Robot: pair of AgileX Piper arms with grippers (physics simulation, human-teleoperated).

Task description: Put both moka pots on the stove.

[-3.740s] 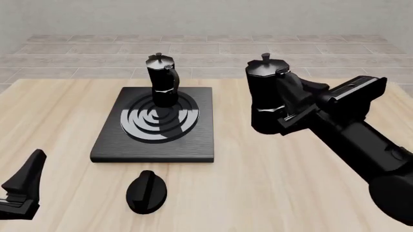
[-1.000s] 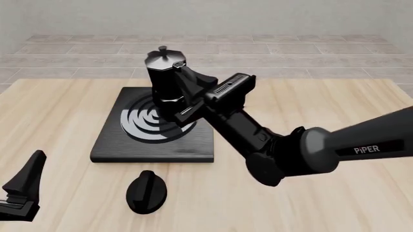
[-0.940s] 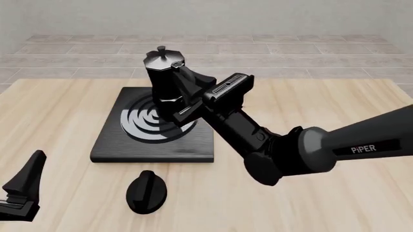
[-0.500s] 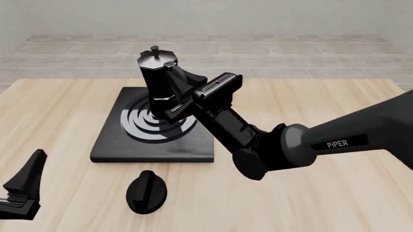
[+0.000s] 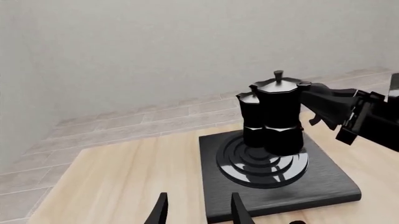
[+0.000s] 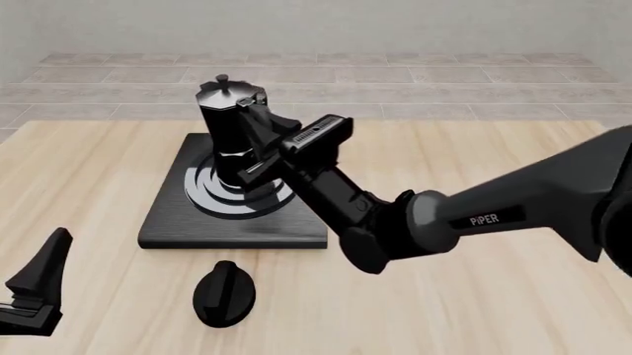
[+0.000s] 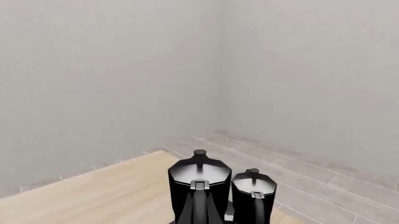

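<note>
Left wrist view: two pots stand side by side over the stove (image 5: 274, 186), the nearer pot (image 5: 281, 116) gripped at its handle by the right tool (image 5: 311, 100); whether it touches the burner is unclear, so release remains. Front view: the left tool (image 6: 35, 285) idles open, near left on the counter (image 6: 493, 310). Right wrist view: the second pot (image 7: 253, 198) sits just beside.

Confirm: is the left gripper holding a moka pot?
No. The left gripper is open and empty, well short of the stove; both moka pots are over the burner.
</note>
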